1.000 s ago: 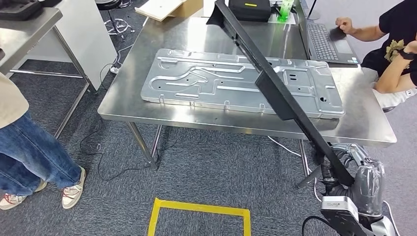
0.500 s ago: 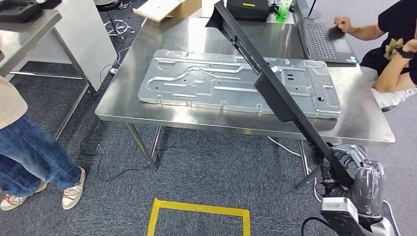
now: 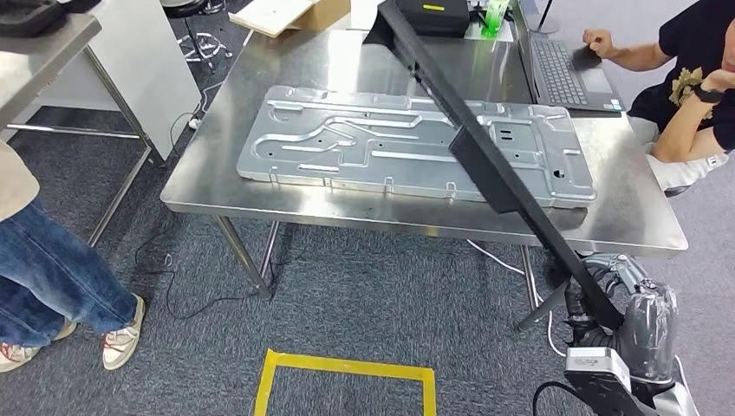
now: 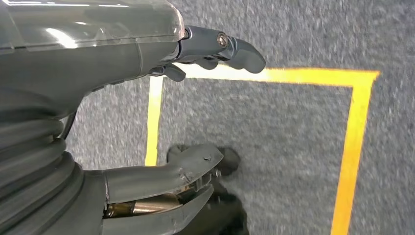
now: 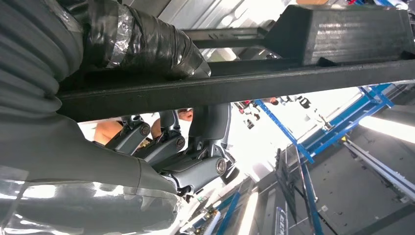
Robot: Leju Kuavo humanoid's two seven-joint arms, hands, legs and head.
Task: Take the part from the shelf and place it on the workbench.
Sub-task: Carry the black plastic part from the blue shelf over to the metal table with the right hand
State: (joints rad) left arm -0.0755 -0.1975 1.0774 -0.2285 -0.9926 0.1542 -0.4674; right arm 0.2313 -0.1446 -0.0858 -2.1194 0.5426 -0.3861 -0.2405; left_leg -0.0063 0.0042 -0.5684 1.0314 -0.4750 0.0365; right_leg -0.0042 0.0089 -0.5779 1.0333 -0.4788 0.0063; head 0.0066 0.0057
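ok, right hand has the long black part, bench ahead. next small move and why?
Probably step closer to the workbench: the right hand grips the black part at its low end, off the bench edge over carpet, and a stamped metal panel already covers much of the top.

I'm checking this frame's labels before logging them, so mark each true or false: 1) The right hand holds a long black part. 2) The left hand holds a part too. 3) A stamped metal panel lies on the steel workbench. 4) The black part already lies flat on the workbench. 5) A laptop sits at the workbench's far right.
1) True: the right hand grips the long black part at its lower end.
2) False: the left hand holds nothing and hangs over the carpet.
3) True: the stamped metal panel lies on the workbench.
4) False: it slants up over the workbench, held in the hand.
5) True: the laptop sits there, near a seated person.
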